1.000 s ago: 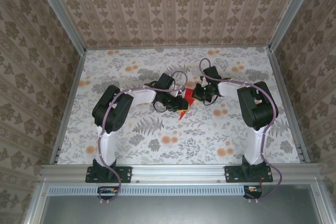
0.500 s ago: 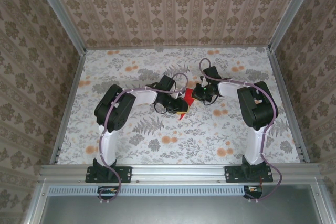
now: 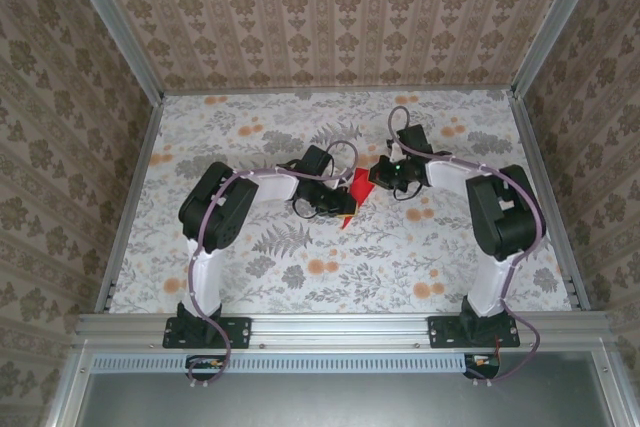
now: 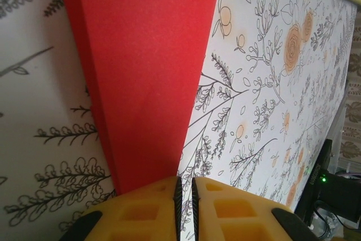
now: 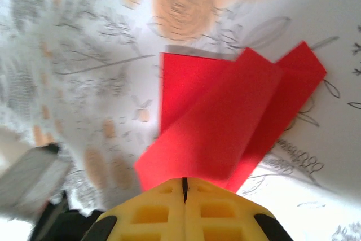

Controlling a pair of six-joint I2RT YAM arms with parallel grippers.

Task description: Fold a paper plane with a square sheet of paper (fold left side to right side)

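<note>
At tabletop [image 3: 250,277] centre lies the part-folded square sheet of paper [image 3: 357,189]; right claw [image 5: 184,187] pinches its raised flap, left claw [image 4: 184,189], narrowed to a slit, sits at its tip. Next, probably: carry flap across, crease.

1. The paper [image 4: 146,71] is plain bright red, with no marks.
2. The table cover [image 3: 260,137] is white, printed with grey leaves and stems and pale orange flowers.
3. The walls [image 3: 330,17] are beige, with brown leafy motifs set in striped columns.
4. The left gripper [image 4: 184,190] and the right gripper [image 5: 184,187] are yellow at the tips, with black behind.
5. The arms [image 3: 215,212] are black at the joints and white along the links.
6. The cables [image 3: 341,141] are lilac.
7. The frame [image 3: 340,325] is silver-grey.
</note>
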